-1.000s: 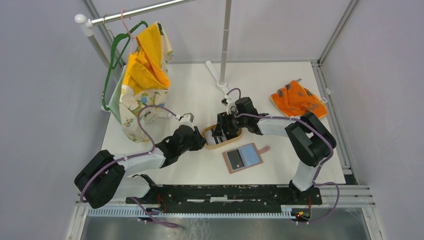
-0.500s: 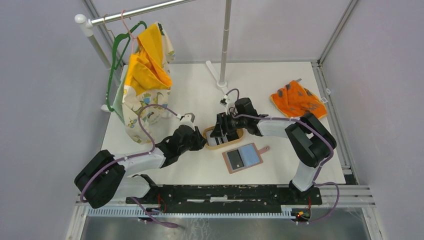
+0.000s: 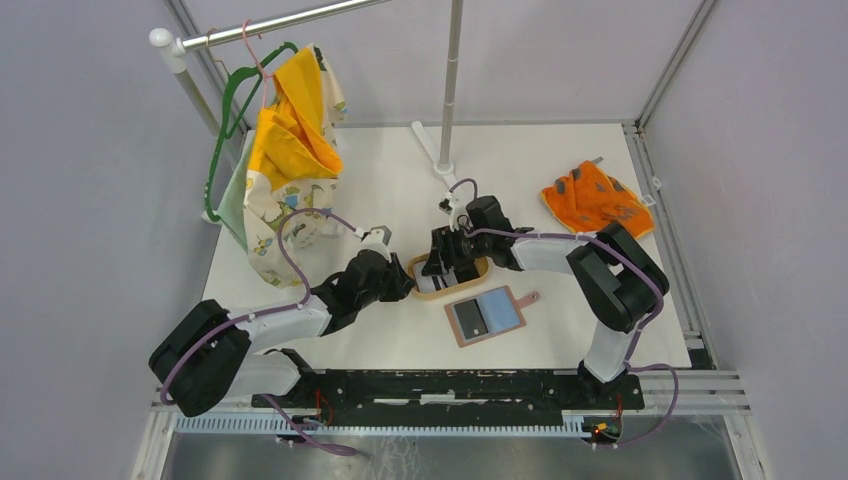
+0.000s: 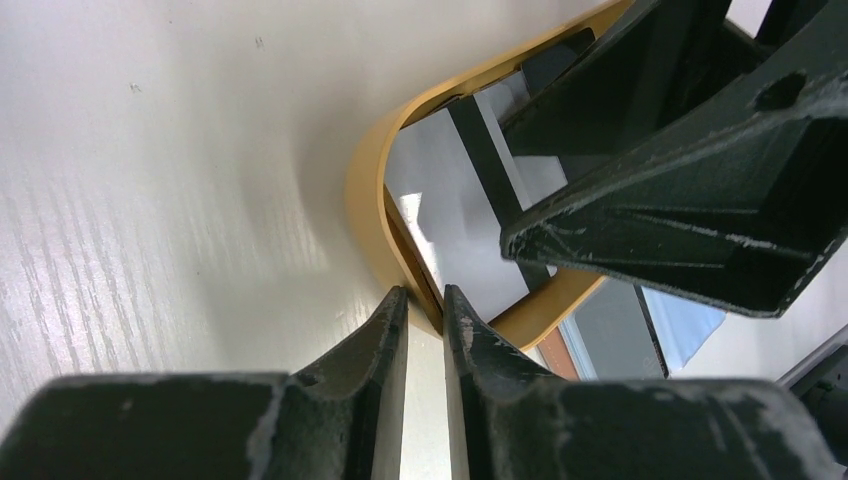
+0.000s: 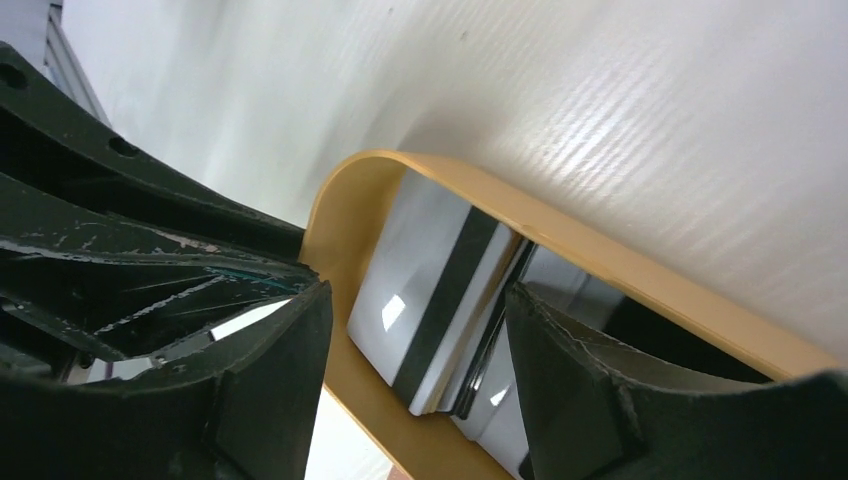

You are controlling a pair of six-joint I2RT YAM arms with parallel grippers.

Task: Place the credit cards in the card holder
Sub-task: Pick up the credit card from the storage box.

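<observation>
Cards (image 5: 400,270) sit between your right gripper's (image 5: 415,300) open jaws, long axis crossways to their closing; left gripper (image 4: 422,300) pinches the tray (image 5: 620,265) rim.

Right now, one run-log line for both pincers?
left pincer: shut on tray rim | right pincer: open over cards in tray | card holder: open beside tray

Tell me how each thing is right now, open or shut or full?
tray: cards inside.
credit cards: loose in the tray.
card holder: open flat, dark card on one half.
left gripper: shut on the tray's rim.
right gripper: open above the cards.
orange cloth: crumpled.
</observation>
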